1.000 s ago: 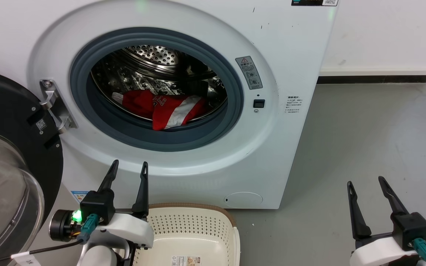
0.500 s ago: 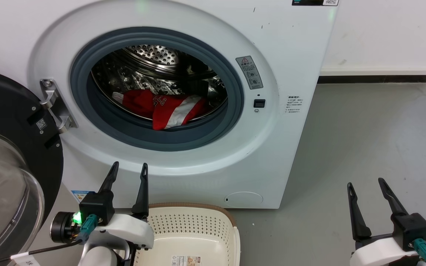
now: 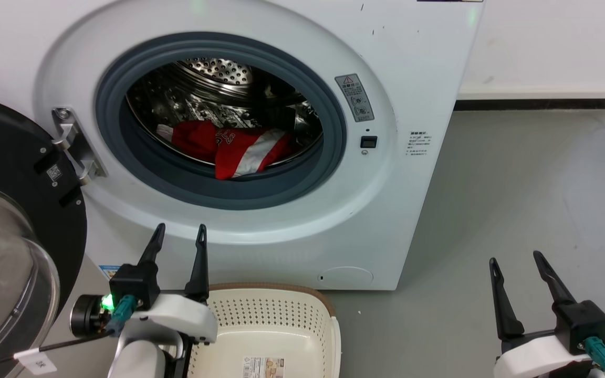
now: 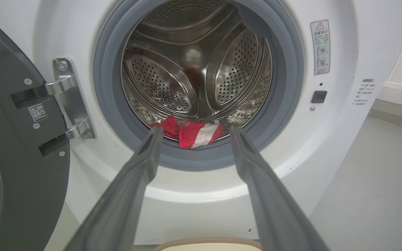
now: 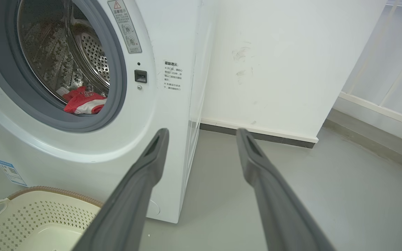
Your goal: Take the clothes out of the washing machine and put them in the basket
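Above the floor (image 3: 518, 184), clothes (image 3: 234, 149) lie behind the gasket (image 3: 218, 197), where the left gripper (image 3: 181, 227) (spread, like the right gripper (image 3: 514, 256)) may snag.

You've got bare grey floor (image 3: 518, 184) on the right, a white wall (image 3: 544, 42) behind it, and a dark baseboard (image 3: 533, 104) where they meet.

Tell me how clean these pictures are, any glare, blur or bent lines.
Head view: even light, sharp; a green glint on the washing machine, bright specks on the drum. Left wrist view: the left gripper is soft up close, the clothes sharp. Right wrist view: the right gripper is blurred, the machine's side edge bows.
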Robot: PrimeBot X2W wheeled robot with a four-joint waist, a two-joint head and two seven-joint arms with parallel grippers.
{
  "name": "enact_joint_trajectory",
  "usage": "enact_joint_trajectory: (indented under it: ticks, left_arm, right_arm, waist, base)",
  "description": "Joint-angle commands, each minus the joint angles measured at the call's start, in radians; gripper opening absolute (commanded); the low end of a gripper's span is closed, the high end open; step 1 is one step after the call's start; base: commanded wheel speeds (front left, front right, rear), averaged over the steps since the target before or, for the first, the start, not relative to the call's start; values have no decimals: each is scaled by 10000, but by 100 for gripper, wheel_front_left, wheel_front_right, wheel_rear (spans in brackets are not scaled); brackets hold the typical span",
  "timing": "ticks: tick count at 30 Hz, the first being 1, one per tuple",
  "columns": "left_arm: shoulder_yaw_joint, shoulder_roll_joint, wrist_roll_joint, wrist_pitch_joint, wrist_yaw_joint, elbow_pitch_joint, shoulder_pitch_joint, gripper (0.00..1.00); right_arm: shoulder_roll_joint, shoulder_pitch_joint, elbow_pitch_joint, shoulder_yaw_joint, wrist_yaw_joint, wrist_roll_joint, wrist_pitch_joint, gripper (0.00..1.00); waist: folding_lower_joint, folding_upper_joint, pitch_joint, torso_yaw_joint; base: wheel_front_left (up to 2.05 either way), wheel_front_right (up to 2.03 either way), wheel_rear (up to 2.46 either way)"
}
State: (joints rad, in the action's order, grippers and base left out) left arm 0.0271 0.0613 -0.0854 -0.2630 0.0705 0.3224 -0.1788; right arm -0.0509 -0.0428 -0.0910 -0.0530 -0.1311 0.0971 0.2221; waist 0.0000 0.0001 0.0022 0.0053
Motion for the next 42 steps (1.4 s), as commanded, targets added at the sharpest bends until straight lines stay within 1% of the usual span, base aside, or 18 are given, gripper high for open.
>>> enact_joint_trajectory:
  ticks: [1,7,11,15,22,23,24,30,36,40,41,42]
  left_arm:
    - [-5,-5,-25,-27,-39,98,-320,100]
    - [-132,43,-38,-25,-91,659,-1395,100]
    - [-277,295,-58,-27,-89,1273,-2456,100]
    - [-440,563,-95,-22,-193,1997,-3611,100]
    - [-591,1227,-185,120,-112,3392,-5876,100]
    - [-591,1227,-185,120,-112,3392,-5876,100]
    - [-582,1334,-180,136,-87,3561,-6205,100]
    - [-437,1897,-42,481,27,4525,-7939,100]
    - [-117,2367,149,914,191,5465,-9527,100]
    - [219,2746,417,1384,277,6073,-10561,100]
    - [479,2997,617,1739,336,6471,-11279,100]
    - [545,3077,674,1926,342,6646,-11493,100]
  right_arm:
    - [11,190,114,67,7,-81,-4,100]
    - [13,577,364,273,7,-188,-14,100]
    - [14,974,498,467,7,-278,38,100]
    - [14,1348,557,592,7,-383,114,100]
    - [16,1957,630,800,7,-550,265,100]
    - [16,1957,630,800,7,-550,265,100]
    - [17,2061,626,845,7,-565,300,100]
    - [17,2654,547,1146,7,-789,403,100]
    - [17,3125,401,1507,7,-952,433,100]
    - [16,3413,488,1704,7,-1112,430,100]
    - [16,3547,545,1752,8,-1259,431,100]
    - [18,3574,534,1773,7,-1290,431,100]
  waist:
    - [0,-1,224,-90]
    - [0,-1,1178,-430]
    - [0,-1,2084,-753]
    - [0,-1,2966,-1005]
    - [0,-1,4516,-1237]
    - [0,-1,4516,-1237]
    - [0,-1,4713,-1282]
    - [0,-1,5733,-1582]
    - [0,-1,6471,-1896]
    - [0,-1,6887,-2148]
    - [0,-1,7133,-2315]
    - [0,-1,7202,-2366]
  base:
    - [0,0,0]
    - [0,0,0]
    - [0,0,0]
    - [0,0,0]
    - [0,0,0]
    - [0,0,0]
    - [0,0,0]
    - [0,0,0]
    - [0,0,0]
    - [0,0,0]
    - [0,0,0]
    - [0,0,0]
